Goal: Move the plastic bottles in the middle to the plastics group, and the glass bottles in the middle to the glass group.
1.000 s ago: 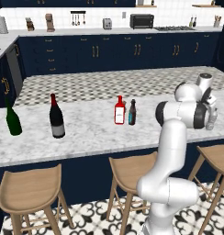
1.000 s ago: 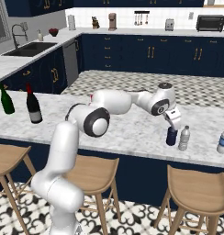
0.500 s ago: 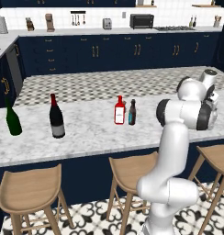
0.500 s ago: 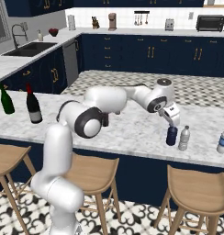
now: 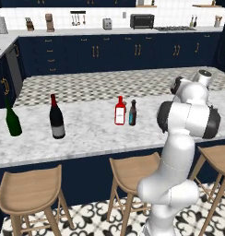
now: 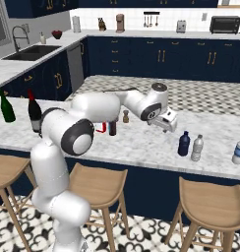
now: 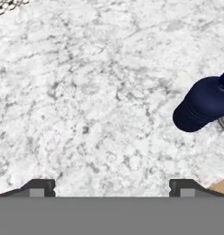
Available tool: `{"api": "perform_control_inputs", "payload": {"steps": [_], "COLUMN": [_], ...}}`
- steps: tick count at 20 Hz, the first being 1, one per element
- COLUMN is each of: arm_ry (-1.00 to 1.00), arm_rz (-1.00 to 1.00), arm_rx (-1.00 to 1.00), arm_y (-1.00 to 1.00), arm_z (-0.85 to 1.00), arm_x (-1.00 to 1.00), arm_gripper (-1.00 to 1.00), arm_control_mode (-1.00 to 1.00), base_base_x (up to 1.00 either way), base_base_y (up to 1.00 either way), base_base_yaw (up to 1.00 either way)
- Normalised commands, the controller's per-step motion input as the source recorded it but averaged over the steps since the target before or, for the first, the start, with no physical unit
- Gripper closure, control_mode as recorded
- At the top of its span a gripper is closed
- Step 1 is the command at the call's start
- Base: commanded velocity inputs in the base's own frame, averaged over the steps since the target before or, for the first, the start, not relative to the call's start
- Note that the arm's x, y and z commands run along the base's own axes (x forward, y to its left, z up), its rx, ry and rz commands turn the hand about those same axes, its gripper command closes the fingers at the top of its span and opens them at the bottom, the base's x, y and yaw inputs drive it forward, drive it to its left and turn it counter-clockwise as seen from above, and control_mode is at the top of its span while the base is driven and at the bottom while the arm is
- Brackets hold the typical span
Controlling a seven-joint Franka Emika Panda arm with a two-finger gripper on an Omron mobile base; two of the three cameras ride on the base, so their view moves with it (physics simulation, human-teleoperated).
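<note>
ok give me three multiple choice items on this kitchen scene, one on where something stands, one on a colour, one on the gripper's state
1. Where does the dark blue bottle stand?
A. right beside the pale grey bottle
B. between the two wine bottles
C. on a stool

2. What colour is the flat bottle next to the slim brown bottle?
A. green
B. red
C. yellow

3. What state is the gripper in?
A. shut on the blue bottle
B. shut on nothing
C. open

Answers:
1. A: the right base view shows the two side by side on the counter.
2. B: red body with a white label.
3. C: the hand view shows the fingertips wide apart with bare marble between.
</note>
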Motion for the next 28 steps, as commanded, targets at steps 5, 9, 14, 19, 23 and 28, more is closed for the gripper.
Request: {"api": "perform_control_inputs", "payload": {"steps": [5,9,14,19,23,28], "arm_ry": [-0.17,-0.03,-0.04,-0.01,0.02,0.01], "arm_rz": [0.44,0.25,0.16,0.09,0.09,0.07], "arm_rx": [-0.06,0.0,0.0,0.0,0.0,0.0], "arm_y": [0.95,0.87,0.8,0.54,0.48,0.41], "arm_z": [0.12,0.24,0.1,0.19,0.11,0.03], "arm_x": [0.06,0.31,0.41,0.51,0.29,0.28], "arm_gripper": [-1.0,-1.0,-1.0,-1.0,-1.0,-1.0], "arm_control_mode": [-1.0,-1.0,-1.0,-1.0,-1.0,-1.0], "base_base_x": [0.0,0.0,0.0,0.0,0.0,0.0], "base_base_y": [0.0,0.0,0.0,0.0,0.0,0.0], "base_base_yaw": [0.0,0.0,0.0,0.0,0.0,0.0]}}
